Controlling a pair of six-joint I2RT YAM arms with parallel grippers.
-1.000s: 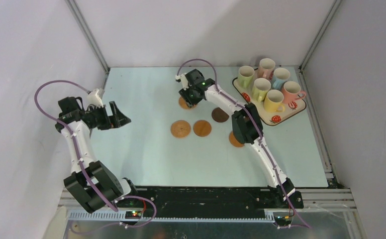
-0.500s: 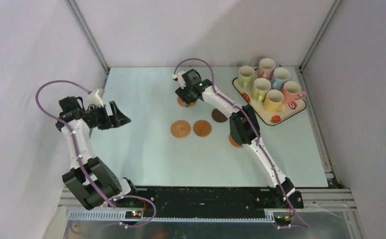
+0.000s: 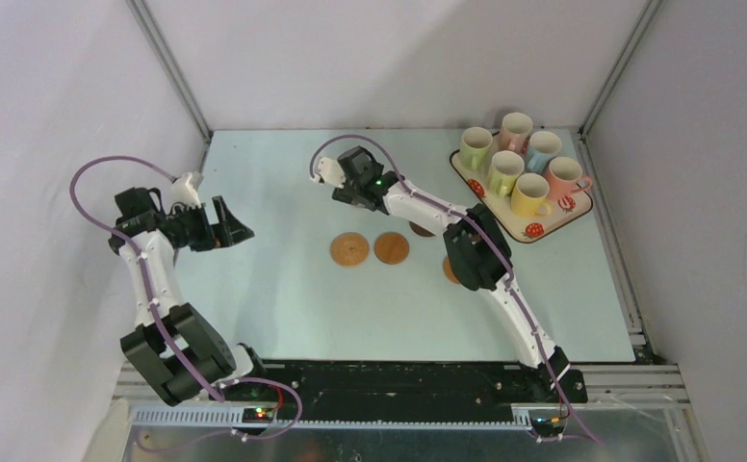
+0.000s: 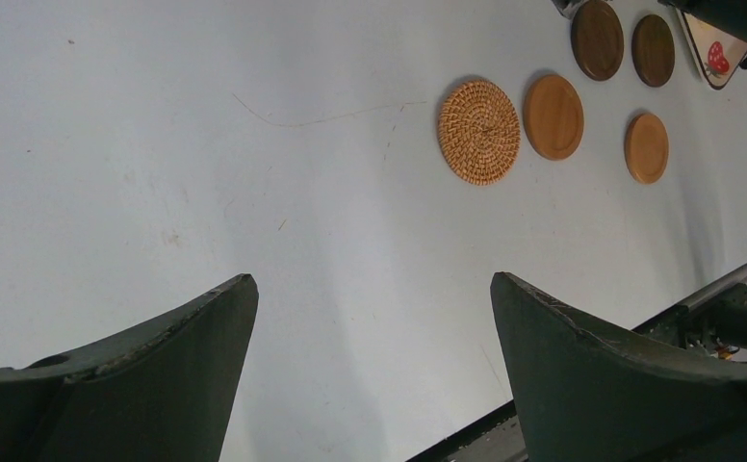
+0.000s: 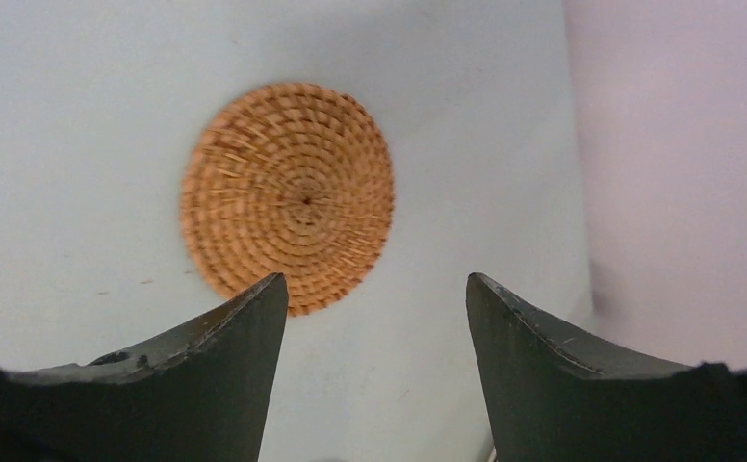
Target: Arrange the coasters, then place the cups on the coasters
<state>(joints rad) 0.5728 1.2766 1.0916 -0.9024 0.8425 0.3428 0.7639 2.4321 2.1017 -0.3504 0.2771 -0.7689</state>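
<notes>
My right gripper hangs open over the middle of the table, holding nothing. In its wrist view a woven coaster lies flat just beyond the left fingertip of the right gripper. More coasters lie in the middle: a woven one, a smooth tan one, a dark brown one and a tan one, both partly under the arm. The left wrist view shows a second dark brown coaster. Several cups stand on the tray. My left gripper is open at the left and holds nothing.
The strawberry-print tray sits at the back right corner. Walls and metal frame posts close in the left, back and right sides. The right arm's forearm stretches over the coaster area. The black base rail runs along the near edge.
My right gripper has opened wider and moved left and slightly toward the near side, away from the coaster it stood over. The left arm has not moved.
</notes>
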